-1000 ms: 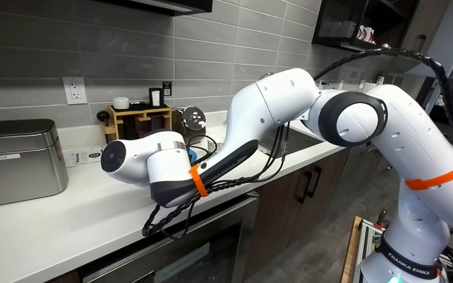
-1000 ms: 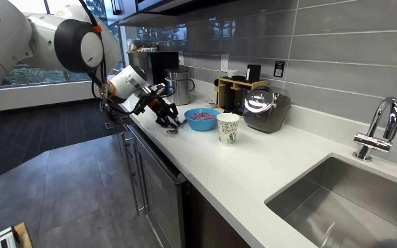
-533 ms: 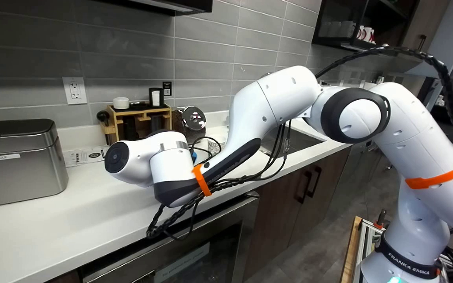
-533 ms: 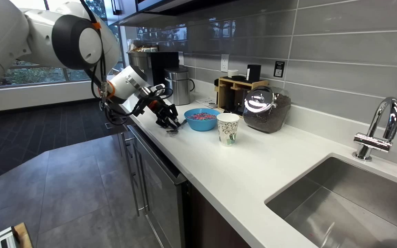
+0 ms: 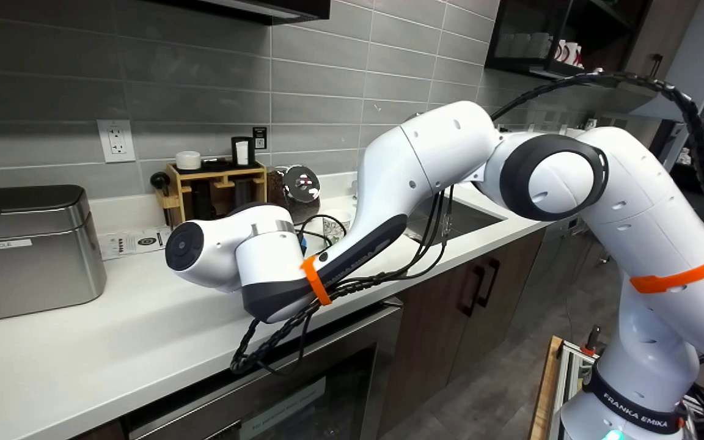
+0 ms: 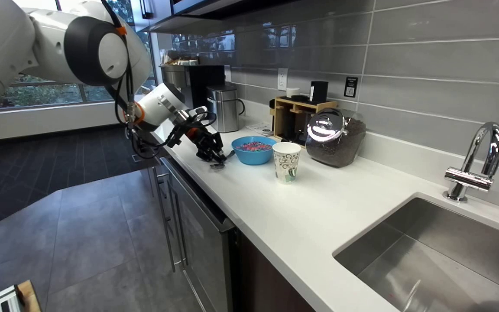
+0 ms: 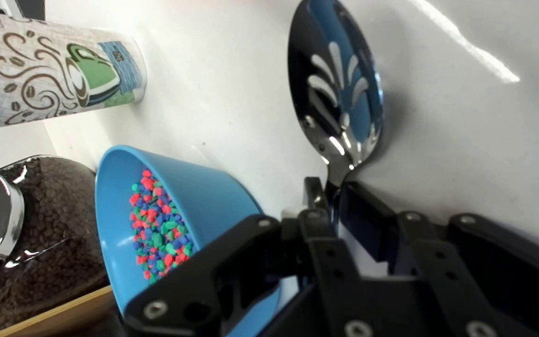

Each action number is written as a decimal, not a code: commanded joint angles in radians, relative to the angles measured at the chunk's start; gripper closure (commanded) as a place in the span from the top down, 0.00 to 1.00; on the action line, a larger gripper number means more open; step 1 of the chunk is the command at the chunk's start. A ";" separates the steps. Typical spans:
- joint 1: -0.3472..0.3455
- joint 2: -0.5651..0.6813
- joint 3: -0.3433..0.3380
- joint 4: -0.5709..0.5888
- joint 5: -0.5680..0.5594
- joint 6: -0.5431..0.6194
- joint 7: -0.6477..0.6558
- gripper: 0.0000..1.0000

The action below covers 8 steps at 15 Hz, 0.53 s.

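A shiny slotted spoon (image 7: 346,114) lies over the white counter, its bowl pointing away from my gripper in the wrist view. My gripper (image 7: 333,199) is closed around the dark neck of the spoon, with a finger on each side; the rest of the handle is mostly hidden. In an exterior view my gripper (image 6: 221,159) is low at the counter, with the spoon (image 6: 217,165) poking out beneath it. A blue bowl (image 7: 208,185) of red, green and blue bits stands close beside the fingers; it also shows in an exterior view (image 6: 254,157). The arm hides the gripper elsewhere.
A patterned paper cup (image 6: 286,162) stands by the bowl. A coffee bean jar (image 6: 338,136) and a wooden organizer (image 6: 282,117) stand behind, near the wall. A steel bin (image 5: 28,256) is on the counter. The sink (image 6: 431,242) and faucet (image 6: 477,169) are further along.
My gripper's fingers have drawn together on the spoon. The arm has shifted slightly, with its wrist moving a little right in an exterior view. The bowl and cup have not moved.
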 commanded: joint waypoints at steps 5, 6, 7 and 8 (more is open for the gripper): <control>0.018 -0.001 -0.054 -0.049 -0.001 0.049 0.014 0.00; 0.020 -0.001 -0.056 -0.044 -0.001 0.049 0.011 0.01; 0.020 -0.007 -0.056 -0.047 0.000 0.047 0.007 0.01; 0.021 -0.012 -0.056 -0.046 0.003 0.041 -0.002 0.01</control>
